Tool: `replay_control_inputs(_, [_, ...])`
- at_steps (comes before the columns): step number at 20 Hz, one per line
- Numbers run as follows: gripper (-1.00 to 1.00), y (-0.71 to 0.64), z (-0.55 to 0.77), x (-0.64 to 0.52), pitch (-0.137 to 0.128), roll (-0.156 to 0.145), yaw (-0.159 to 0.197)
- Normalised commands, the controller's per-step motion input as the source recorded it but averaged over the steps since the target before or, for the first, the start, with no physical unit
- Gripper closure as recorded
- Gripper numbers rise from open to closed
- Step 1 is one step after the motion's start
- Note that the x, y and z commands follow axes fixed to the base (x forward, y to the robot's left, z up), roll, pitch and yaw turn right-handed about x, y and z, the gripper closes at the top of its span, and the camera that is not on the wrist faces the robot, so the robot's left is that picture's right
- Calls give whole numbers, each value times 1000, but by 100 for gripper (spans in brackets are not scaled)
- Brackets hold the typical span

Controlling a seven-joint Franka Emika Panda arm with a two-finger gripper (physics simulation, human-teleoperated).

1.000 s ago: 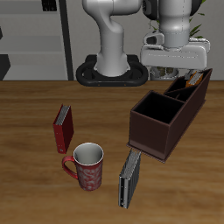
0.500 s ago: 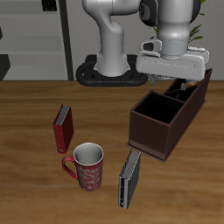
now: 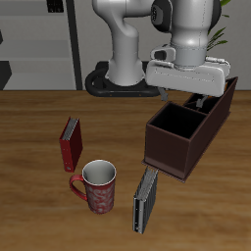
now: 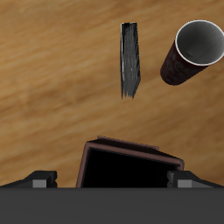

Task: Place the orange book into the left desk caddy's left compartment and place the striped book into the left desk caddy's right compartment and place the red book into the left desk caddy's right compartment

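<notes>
My gripper (image 3: 199, 96) hangs open and empty over the left desk caddy (image 3: 167, 149), a dark brown box; its fingers (image 4: 40, 180) stand wide apart. The wrist view looks down into the caddy's wide right compartment (image 4: 129, 170). The narrower left compartment (image 3: 222, 106) at the tall end is mostly behind the hand. The orange book is hidden. The red book (image 3: 70, 143) stands on the table away from the caddy. The thin striped book (image 3: 145, 201) (image 4: 129, 59) lies near the table's front edge, between the mug and the caddy's low end.
A red patterned mug (image 3: 96, 186) (image 4: 192, 52) stands between the red book and the striped book. The robot's base (image 3: 123, 80) sits behind the caddy. Pale shelving (image 3: 34, 44) stands beyond the table.
The gripper has drifted from the caddy's tall end toward its wide section. The orange book seen earlier in the far section is now covered by the hand.
</notes>
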Motion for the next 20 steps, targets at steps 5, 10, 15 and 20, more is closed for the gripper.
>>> replay_control_inputs(5, [-100, -114, 32, 240, -6, -3, 18])
replay_control_inputs(10, [-100, -37, -1, 279, 22, -8, 41])
replay_control_inputs(15, [-100, -97, 5, 383, 32, -13, 39])
replay_control_inputs(20, [-100, -134, 81, 289, 12, -22, 60])
